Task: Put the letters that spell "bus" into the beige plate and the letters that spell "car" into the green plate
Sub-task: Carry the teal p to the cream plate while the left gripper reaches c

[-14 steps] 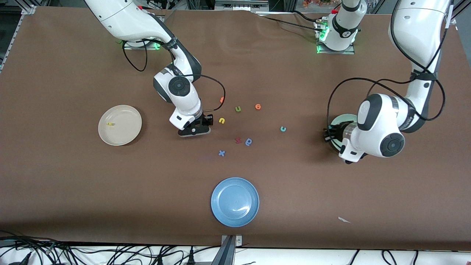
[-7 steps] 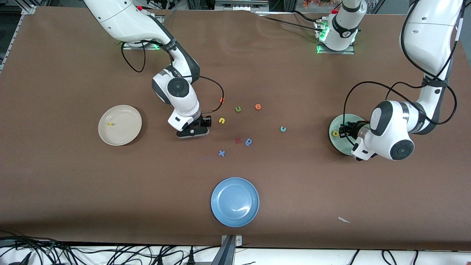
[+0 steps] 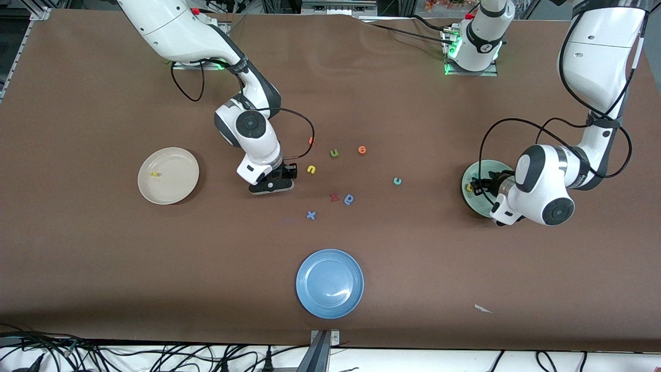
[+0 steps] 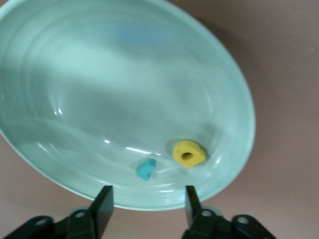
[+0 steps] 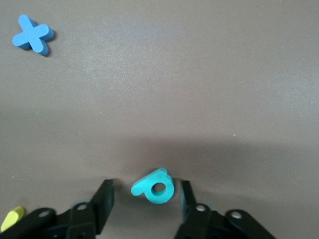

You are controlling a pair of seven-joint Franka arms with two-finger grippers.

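I see the teal "b" [image 5: 155, 187] in the right wrist view: a small foam letter with a round hole, lying flat on the brown worktop [image 3: 103, 258] between the two fingers of the right pincer [image 5: 144, 199], which stand apart on either side of it without touching it. The front view hides this letter under the right pincer [image 3: 272, 184], which is low over the worktop between the beige plate [image 3: 168, 175] and the yellow "u" [image 3: 311, 169], much nearer to the "u". The beige plate is a cream shallow round, and a yellow "s" [image 3: 154, 174] lies in it.

The green plate [image 4: 234, 94] fills the left wrist view, pale mint with a raised rim. In it lie the yellow "a" [image 4: 189, 153] and a small teal "r" [image 4: 146, 169], near each other but apart. The left pincer [image 4: 147, 199] hangs over the plate's edge with its fingers spread and nothing between them. From the front I see both letters in that plate, the teal one just behind the yellow one.

The teal "c" [image 3: 397, 181] lies on the worktop between the green plate and the scattered letters. Those include a green "u" [image 3: 334, 153], two orange letters [image 3: 362, 150], a red letter [image 3: 334, 197], a blue round letter [image 3: 349, 199] and a blue "x" [image 3: 311, 215]. The blue plate [image 3: 330, 283] sits nearer the front camera than the "x".
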